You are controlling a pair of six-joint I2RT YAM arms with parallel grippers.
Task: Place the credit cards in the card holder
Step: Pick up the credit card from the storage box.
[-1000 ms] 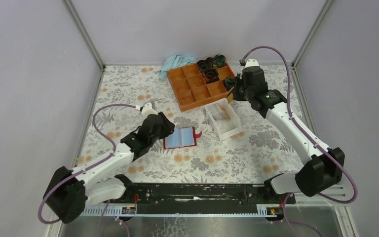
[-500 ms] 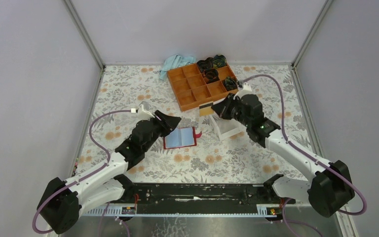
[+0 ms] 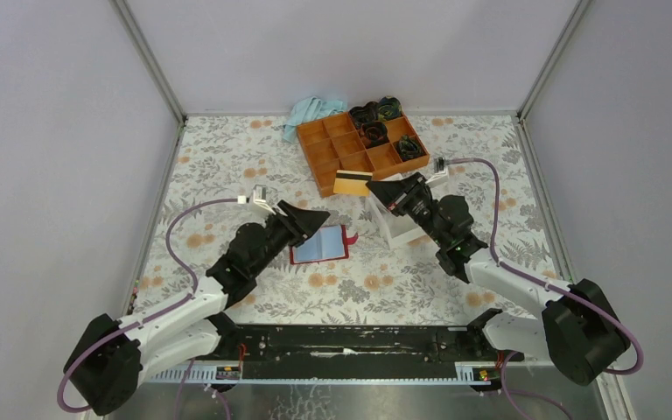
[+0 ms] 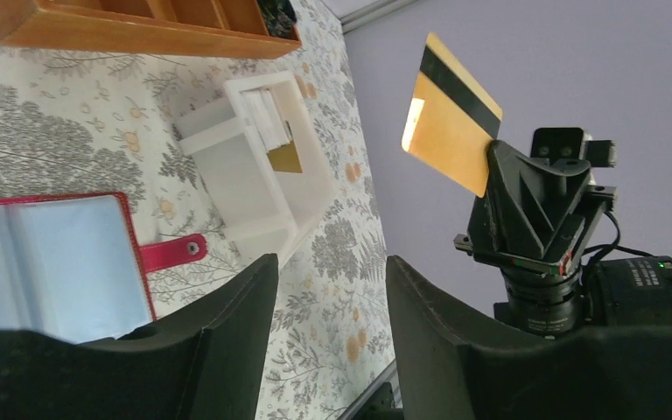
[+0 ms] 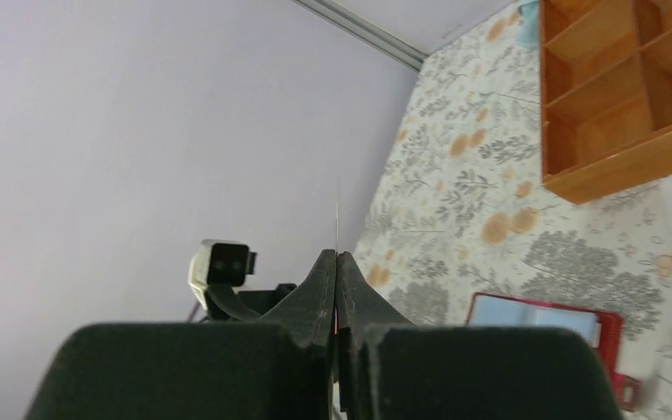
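Note:
The card holder (image 3: pixel 319 245) lies open on the table, dark red with light blue pockets and a snap tab; it also shows in the left wrist view (image 4: pixel 52 262) and the right wrist view (image 5: pixel 542 319). My right gripper (image 3: pixel 378 186) is shut on a tan-gold credit card (image 3: pixel 351 182) with a black stripe, held in the air behind the holder. The left wrist view shows the card (image 4: pixel 451 127); the right wrist view shows it edge-on (image 5: pixel 337 219). More cards (image 4: pixel 273 131) stand in the whitish clear box (image 3: pixel 398 220). My left gripper (image 3: pixel 312 217) is open and empty above the holder's left part.
The orange compartment tray (image 3: pixel 363 150) stands at the back, with dark items in its far-right cells. A light blue cloth (image 3: pixel 311 112) lies behind it. The clear box sits right of the holder, under my right arm. Grey walls enclose the flowered table.
My right gripper has swung left and toward the front from above the tray, carrying the gold card out to behind the holder. My left gripper has risen and tilted toward the right.

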